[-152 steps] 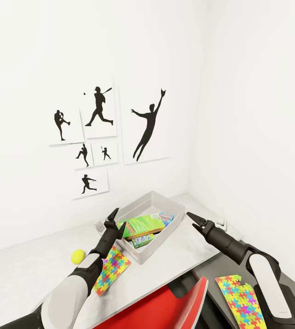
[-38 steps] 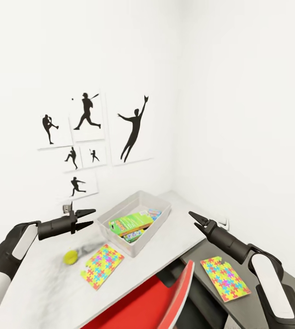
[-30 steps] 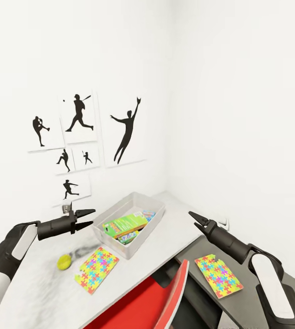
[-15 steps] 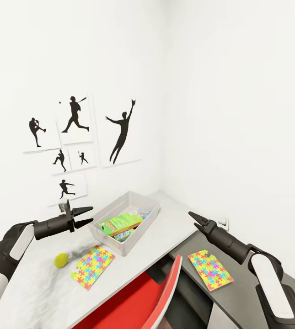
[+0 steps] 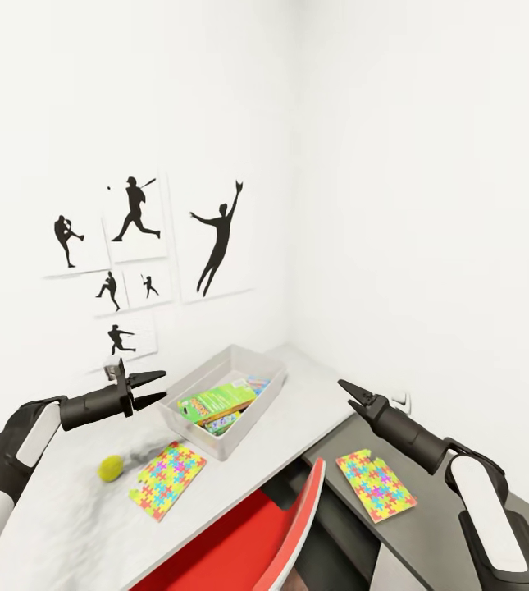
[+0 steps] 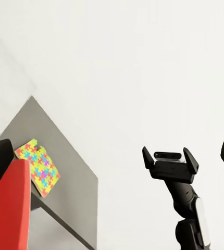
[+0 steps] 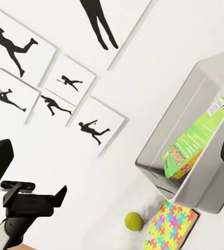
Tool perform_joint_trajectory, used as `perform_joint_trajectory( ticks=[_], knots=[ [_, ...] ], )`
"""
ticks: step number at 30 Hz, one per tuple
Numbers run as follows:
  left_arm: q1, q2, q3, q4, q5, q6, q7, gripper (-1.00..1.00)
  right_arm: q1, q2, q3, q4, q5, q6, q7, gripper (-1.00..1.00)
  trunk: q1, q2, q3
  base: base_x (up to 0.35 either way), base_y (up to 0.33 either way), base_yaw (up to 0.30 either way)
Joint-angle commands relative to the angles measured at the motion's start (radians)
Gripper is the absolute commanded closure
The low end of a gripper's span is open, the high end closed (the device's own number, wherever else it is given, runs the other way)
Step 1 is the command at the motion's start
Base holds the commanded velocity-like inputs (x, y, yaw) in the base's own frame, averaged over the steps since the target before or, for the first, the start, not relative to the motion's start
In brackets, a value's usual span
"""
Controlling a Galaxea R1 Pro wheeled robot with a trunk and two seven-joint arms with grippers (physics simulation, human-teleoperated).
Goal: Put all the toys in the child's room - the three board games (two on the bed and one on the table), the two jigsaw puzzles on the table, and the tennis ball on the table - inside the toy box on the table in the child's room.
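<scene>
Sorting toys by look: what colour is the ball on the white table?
Yellow-green; the tennis ball shows best in the right wrist view.

**A Kid's Room at Home**

This looks like a child's bedroom or playroom. The walls [image 5: 428, 164] are plain white and meet in a corner. On one wall hang white pictures [image 5: 141, 254] with black shapes of people playing baseball: throwing, batting and jumping to catch.

A long white table [image 5: 67, 517] sits in the corner, next to a lower dark grey desk [image 5: 453, 509]. A red chair [image 5: 256, 533] is pushed up to it.

Toys are all around. A grey toy box [image 5: 252, 410] on the table holds bright game boxes [image 5: 217, 402]. A colourful jigsaw puzzle [image 5: 166, 479] and a small yellow-green ball [image 5: 111, 468] lie on the table. Another puzzle [image 5: 376, 484] lies on the grey desk.
</scene>
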Motion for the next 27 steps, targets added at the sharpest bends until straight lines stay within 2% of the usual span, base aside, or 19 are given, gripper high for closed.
perform_joint_trajectory(
  ticks=[1,11,21,27],
  knots=[
    [0.000,0.000,0.001,0.000,-0.002,0.004,-0.004,-1.00,0.000,0.000,-0.002,0.001,0.003,0.005,0.005,-1.00,-0.004,0.007,0.003,0.000,0.000,-0.075],
    [0.000,0.001,0.001,0.000,-0.004,0.006,-0.004,-1.00,-0.001,-0.001,-0.002,0.004,0.002,0.005,0.005,-1.00,-0.042,0.077,0.034,-0.023,0.000,-0.132],
    [0.000,0.003,0.002,0.000,0.002,0.006,-0.004,-1.00,0.000,0.003,-0.002,0.005,0.004,0.004,0.004,-1.00,-0.042,0.077,0.034,-0.107,0.000,-0.011],
    [0.000,0.017,0.001,0.000,0.005,0.006,-0.005,-1.00,-0.001,0.004,-0.002,0.005,0.004,0.004,0.004,-1.00,-0.042,0.077,0.034,-0.007,0.000,-0.001]
  ],
)
